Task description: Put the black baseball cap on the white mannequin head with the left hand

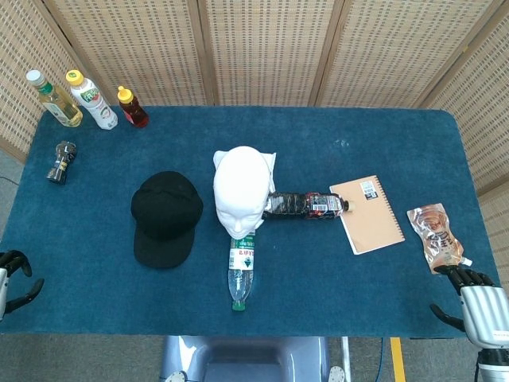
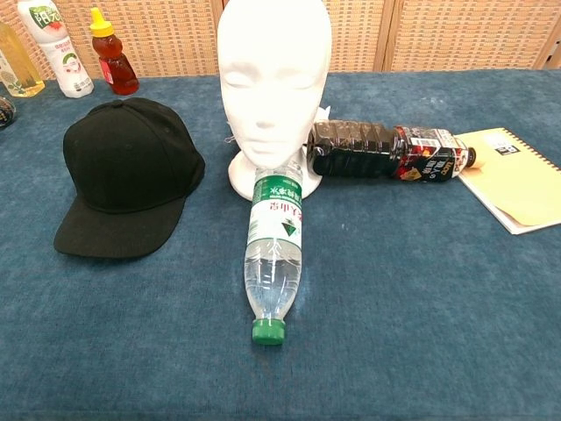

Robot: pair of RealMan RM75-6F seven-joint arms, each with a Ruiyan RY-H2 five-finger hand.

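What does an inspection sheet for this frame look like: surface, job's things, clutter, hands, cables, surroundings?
Surface: table covered in blue cloth.
Job's things: black baseball cap lies on the cloth, to the left of the white mannequin head, which is upright and bare.
Clutter: clear water bottle lying in front of the head; dark drink bottle lying to its right; notebook; pouch; three upright bottles at the far left corner; small dark object near them.
Hands: left hand and right hand at the near corners, fingers apart, holding nothing.
Cables: nothing seen.
Surroundings: woven screen panels behind.
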